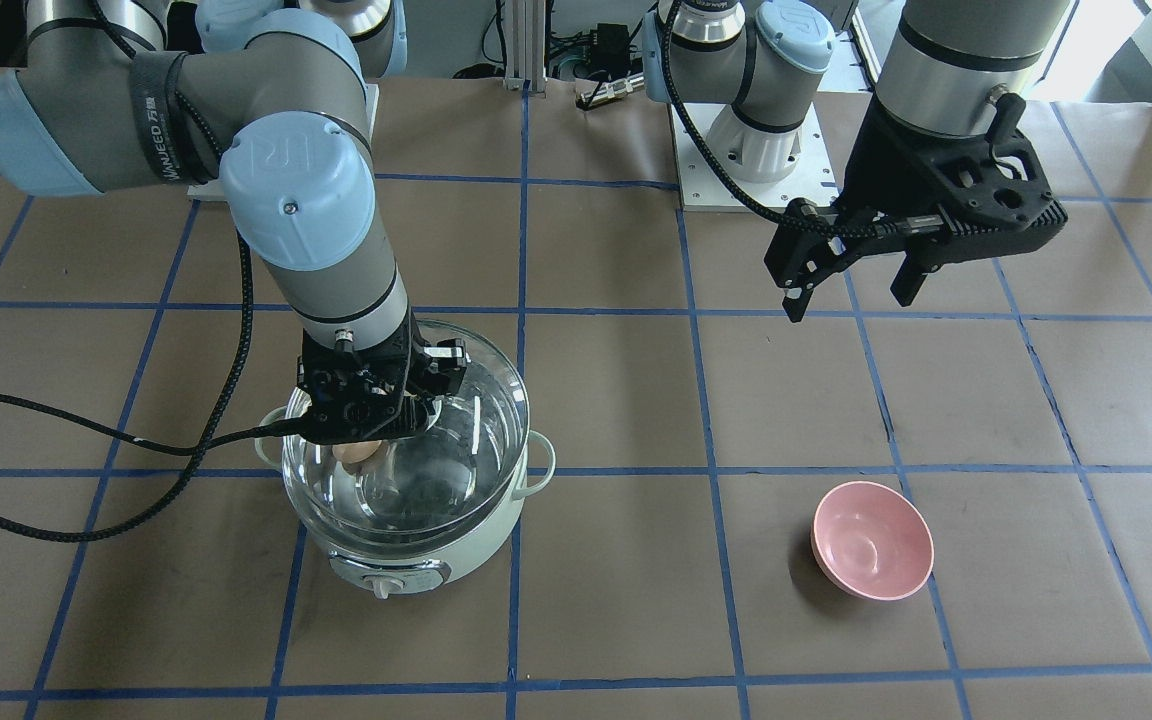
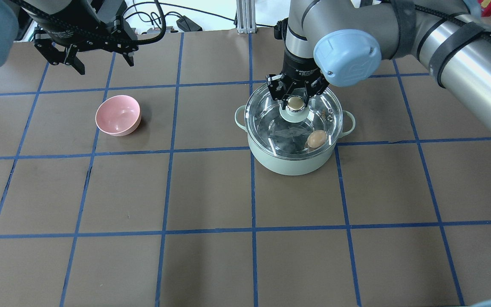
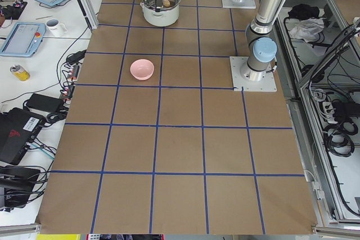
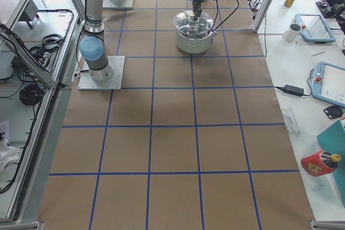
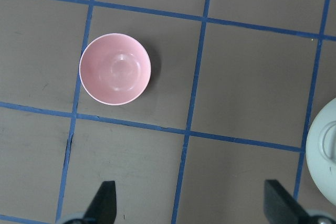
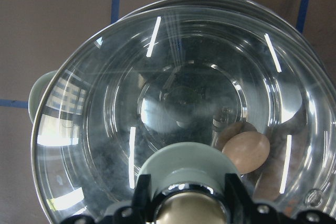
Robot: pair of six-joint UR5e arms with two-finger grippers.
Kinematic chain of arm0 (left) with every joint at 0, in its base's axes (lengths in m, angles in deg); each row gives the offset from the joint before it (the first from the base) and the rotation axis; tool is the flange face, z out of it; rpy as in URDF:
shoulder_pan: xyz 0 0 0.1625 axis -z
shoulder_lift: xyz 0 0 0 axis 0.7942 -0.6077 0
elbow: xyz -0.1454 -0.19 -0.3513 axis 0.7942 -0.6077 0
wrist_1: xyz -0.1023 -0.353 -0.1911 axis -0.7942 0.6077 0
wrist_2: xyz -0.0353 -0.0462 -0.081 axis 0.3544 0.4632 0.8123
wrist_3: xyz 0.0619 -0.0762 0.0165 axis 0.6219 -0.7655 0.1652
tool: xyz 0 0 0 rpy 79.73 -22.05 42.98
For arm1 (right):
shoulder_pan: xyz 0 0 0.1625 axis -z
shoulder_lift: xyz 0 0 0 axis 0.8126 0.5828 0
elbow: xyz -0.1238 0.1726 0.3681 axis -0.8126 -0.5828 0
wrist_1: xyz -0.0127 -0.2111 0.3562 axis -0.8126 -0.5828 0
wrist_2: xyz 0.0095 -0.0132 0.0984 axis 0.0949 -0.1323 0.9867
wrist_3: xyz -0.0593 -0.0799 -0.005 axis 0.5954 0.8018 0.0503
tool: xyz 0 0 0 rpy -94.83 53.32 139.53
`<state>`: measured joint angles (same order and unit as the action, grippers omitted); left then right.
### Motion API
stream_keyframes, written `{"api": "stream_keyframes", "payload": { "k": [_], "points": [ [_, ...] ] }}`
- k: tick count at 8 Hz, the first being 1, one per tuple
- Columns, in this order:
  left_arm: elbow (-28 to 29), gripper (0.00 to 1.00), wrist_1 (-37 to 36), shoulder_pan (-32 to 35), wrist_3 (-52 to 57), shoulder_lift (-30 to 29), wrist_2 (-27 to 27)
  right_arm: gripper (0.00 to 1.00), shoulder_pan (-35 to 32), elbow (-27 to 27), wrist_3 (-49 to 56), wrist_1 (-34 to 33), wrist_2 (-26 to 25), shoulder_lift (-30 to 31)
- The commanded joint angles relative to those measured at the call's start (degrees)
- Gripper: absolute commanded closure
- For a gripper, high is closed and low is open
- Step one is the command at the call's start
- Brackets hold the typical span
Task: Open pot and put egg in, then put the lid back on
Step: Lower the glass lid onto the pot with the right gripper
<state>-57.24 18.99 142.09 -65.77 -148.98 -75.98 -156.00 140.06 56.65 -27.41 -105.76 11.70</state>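
Note:
The mint-green pot [image 2: 290, 164] stands on the table, with its dial towards the front-facing camera [image 1: 391, 578]. The clear glass lid [image 2: 271, 123] lies over the pot's mouth. The egg [image 2: 316, 138] lies inside the pot under the glass, and also shows in the right wrist view [image 6: 245, 150]. My right gripper [image 2: 295, 101] is straight above the lid, its fingers closed on either side of the beige-gold knob [image 6: 184, 211]. My left gripper [image 2: 104, 64] is open and empty, held above the table behind the pink bowl.
A pink bowl [image 2: 117, 115] stands empty on the table's left half, also in the left wrist view [image 5: 115, 69]. The pot's rim [image 5: 323, 156] shows at that view's right edge. Blue tape lines grid the brown table.

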Motion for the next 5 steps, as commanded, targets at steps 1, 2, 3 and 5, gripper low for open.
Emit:
{"api": "stream_keyframes", "payload": {
  "k": [1, 2, 3, 5],
  "points": [
    [-0.02, 0.0, -0.5, 0.05, 1.81, -0.11, 0.05, 1.0, 2.22, 0.27, 2.25, -1.05, 0.15, -0.08],
    [-0.02, 0.0, -0.5, 0.22, 2.25, -0.11, 0.06, 1.0, 2.58, 0.36, 2.17, -1.06, 1.63, -0.08],
    [-0.02, 0.0, -0.5, 0.31, 2.25, -0.11, -0.03, 1.0, 2.59, 0.36, 1.65, -1.06, 2.69, -0.08],
    [0.16, 0.0, -1.81, 0.31, 2.52, -0.02, -0.12, 1.0, 2.59, 0.53, 1.64, -1.06, 3.92, -0.87]
  ]
}}
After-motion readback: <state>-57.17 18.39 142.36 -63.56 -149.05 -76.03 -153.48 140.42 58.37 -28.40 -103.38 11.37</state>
